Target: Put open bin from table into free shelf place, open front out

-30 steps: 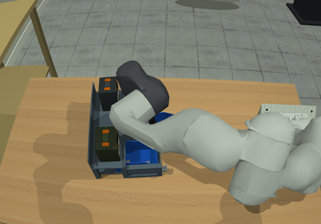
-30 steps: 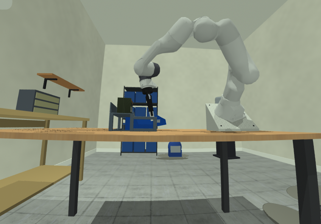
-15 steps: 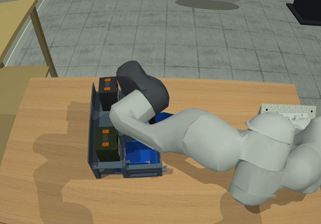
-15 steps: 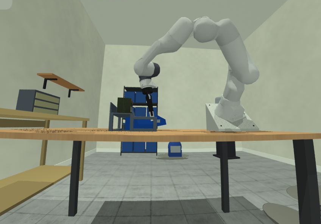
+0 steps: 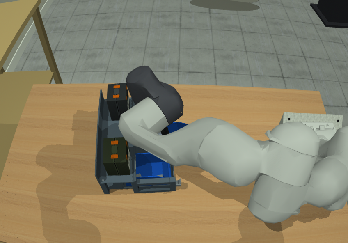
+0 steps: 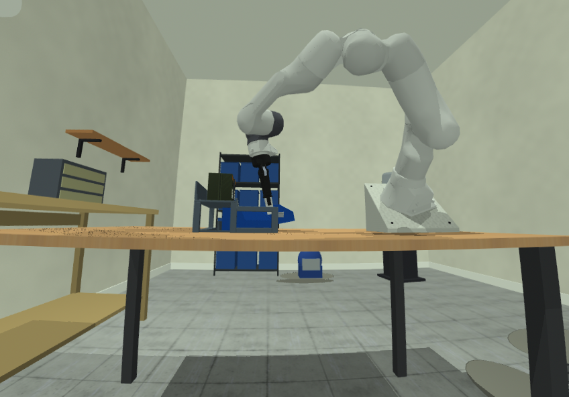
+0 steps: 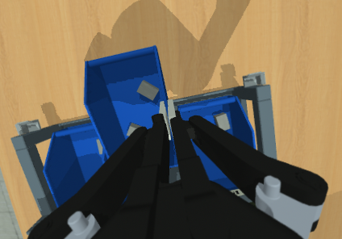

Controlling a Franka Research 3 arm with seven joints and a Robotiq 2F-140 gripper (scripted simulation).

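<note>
We start with the table (image 5: 196, 220), which carries everything. The arm (image 5: 224, 150) reaches across it and bends down over the shelf (image 5: 99, 139), our landmark, so that the wrist comes at the row from above, where the shelf's front part is open.

On the shelf's upper board stand two dark cases (image 5: 113, 156). We judge that this board is why the bin cannot simply be dropped in: its rear has to go in under the board.

The bin (image 7: 117, 87) is partly in the middle gap of the shelf's row. Its front end juts out past the shelf's front lip over the table, and it lies skewed to the lip. From the side its front looks raised, so it is not yet level or seated. The neighbour bins (image 7: 68, 160) (image 7: 234, 123) sit at either end of the shelf's row, fronts outward, close beside it, so there is little room to swing it.

The gripper (image 7: 167, 113) is closed almost completely, and its pads (image 7: 163, 111) pinch the bin's thin side wall near the shelf's lip. We think a wall grip suits here because the bin is too wide to span.

Small grey parts (image 7: 147, 90) lie on the bin's floor; the tilt looks gentle enough to keep them in.
</note>
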